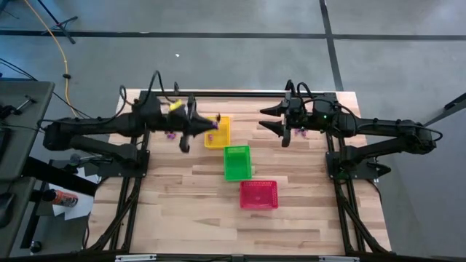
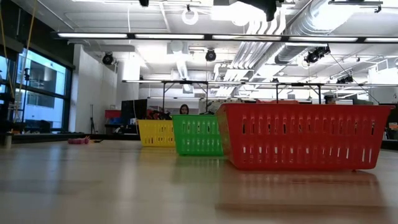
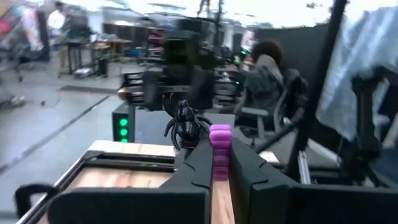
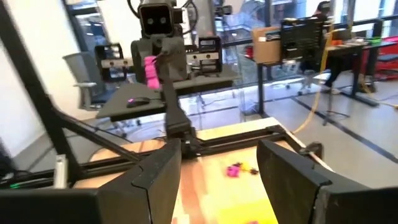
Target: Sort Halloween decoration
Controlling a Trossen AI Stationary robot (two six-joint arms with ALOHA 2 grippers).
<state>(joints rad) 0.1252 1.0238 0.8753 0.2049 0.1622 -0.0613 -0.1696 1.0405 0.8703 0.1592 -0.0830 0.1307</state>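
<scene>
**Purple trinket held aloft beside the yellow basket**

The left end effector [image 3: 214,165] is closed on a purple trinket [image 3: 220,149], pinched between its fingers, with the piece standing up clear of the fingertips. Holding it raised like this likely keeps it free of the table [image 1: 189,218] while it is carried to a basket. In the high view this end effector [image 1: 188,137] hangs just beside the yellow basket [image 1: 217,132], which already has small purple pieces in it, so that basket looks like the purple one.

The green basket [image 1: 237,162] and red basket [image 1: 258,194] lie farther off, in a diagonal row, probably one per colour.

More purple trinkets [image 1: 170,135] lie on the table under the left arm, near its end effector.

The right end effector [image 1: 271,119] waits with fingers spread wide and nothing between them, across the yellow basket from the left one.
</scene>
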